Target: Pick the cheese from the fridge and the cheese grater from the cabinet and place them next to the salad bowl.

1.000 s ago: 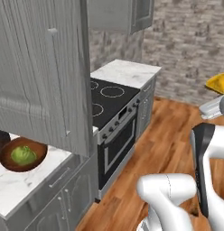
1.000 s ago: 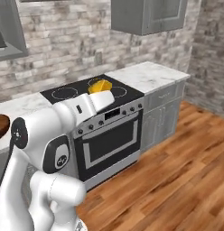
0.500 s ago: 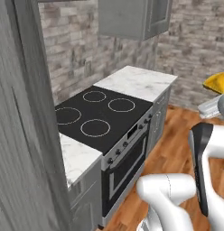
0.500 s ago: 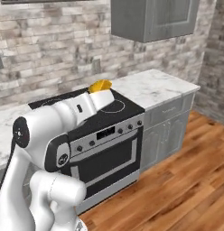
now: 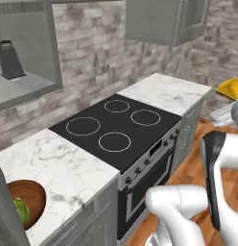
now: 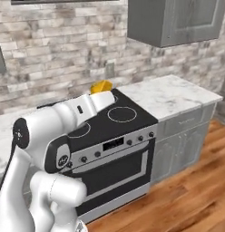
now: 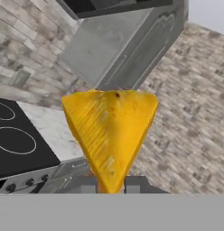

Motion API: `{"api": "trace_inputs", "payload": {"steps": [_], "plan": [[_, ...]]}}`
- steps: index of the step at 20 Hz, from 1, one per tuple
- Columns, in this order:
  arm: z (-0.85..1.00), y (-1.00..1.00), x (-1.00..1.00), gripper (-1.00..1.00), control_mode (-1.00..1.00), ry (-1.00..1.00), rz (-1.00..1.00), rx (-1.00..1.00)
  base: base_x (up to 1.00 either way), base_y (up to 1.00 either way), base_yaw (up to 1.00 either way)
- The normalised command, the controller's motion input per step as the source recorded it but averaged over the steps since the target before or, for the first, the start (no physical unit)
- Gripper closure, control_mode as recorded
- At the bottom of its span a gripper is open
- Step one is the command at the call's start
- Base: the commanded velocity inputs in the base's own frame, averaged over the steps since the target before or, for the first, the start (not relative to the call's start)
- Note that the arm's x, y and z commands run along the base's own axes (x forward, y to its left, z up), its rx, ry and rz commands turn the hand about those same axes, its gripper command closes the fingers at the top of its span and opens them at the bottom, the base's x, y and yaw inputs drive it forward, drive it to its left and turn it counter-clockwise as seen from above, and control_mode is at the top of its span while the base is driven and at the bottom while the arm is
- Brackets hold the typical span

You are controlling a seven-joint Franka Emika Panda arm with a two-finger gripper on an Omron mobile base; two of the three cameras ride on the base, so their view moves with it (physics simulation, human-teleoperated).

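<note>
My gripper is shut on the cheese, a yellow-orange wedge standing up between the two dark tips. From the left base the cheese hangs at the right edge, above the wood floor; from the right base the cheese sits at the end of my arm, over the stove. The cheese grater stands upright on the shelf of the open cabinet at the upper left. The salad bowl rests on the marble counter at the lower left, partly cut off. The fridge is out of view.
A black four-burner stove with an oven below sits between two marble counters. A closed grey wall cabinet hangs above the right counter. A grey wood-grain panel edges the lower left. Brick wall behind, wood floor at right.
The base has swung, so both base views shifted: the stove is now central and the open cabinet with the grater has come into view. The cheese stays in my gripper.
</note>
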Motion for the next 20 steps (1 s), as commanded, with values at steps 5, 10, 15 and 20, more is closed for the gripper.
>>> {"api": "trace_inputs", "payload": {"steps": [5,10,15,20], "plan": [[0.0,0.0,0.0,1.0,1.0,0.0,0.0,0.0,0.0,0.0,0.42],[0.0,0.0,0.0,1.0,1.0,0.0,0.0,0.0,0.0,0.0,0.45],[0.0,0.0,0.0,1.0,1.0,0.0,0.0,0.0,0.01,0.0,0.47],[0.0,0.0,0.0,1.0,1.0,0.0,0.0,0.0,0.08,0.0,0.49]]}}
